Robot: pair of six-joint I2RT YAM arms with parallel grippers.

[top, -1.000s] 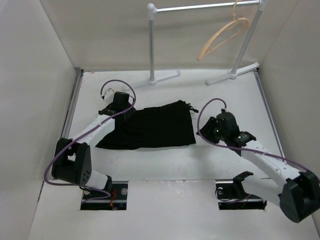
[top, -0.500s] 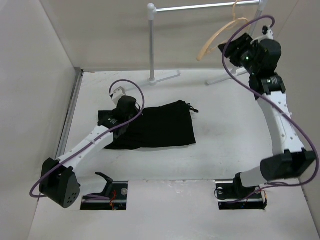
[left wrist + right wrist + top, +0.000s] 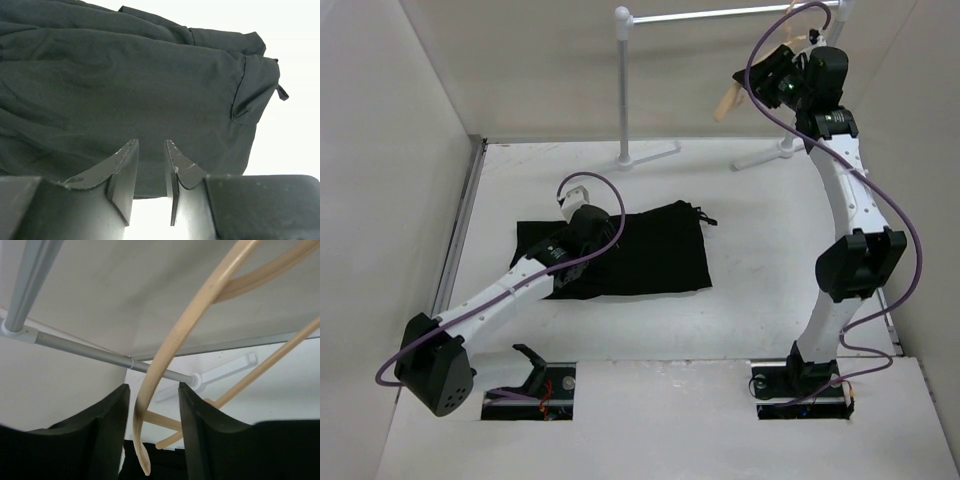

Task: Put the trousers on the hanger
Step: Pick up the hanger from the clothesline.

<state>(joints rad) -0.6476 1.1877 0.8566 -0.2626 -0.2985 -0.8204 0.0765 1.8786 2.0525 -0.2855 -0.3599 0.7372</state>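
The black trousers [image 3: 655,252] lie flat on the white table and fill the left wrist view [image 3: 130,75]. My left gripper [image 3: 588,228] hovers over their left part; its fingers [image 3: 150,144] stand slightly apart with nothing between them. The tan wooden hanger [image 3: 725,103] hangs on the rail at the back right, mostly hidden by my right arm. My right gripper [image 3: 762,85] is raised to it. In the right wrist view the open gripper [image 3: 152,387] has one curved arm of the hanger [image 3: 176,332] between its jaws, and neither jaw visibly touches it.
The grey metal rail [image 3: 720,14] spans the back on two posts [image 3: 623,90] with white feet [image 3: 650,154] on the table. It also shows in the right wrist view [image 3: 85,347]. Pale walls close in both sides.
My right arm rose from the table beside the trousers up to the hanger and put its jaws around one arm. My left gripper shifted right, further over the trousers.
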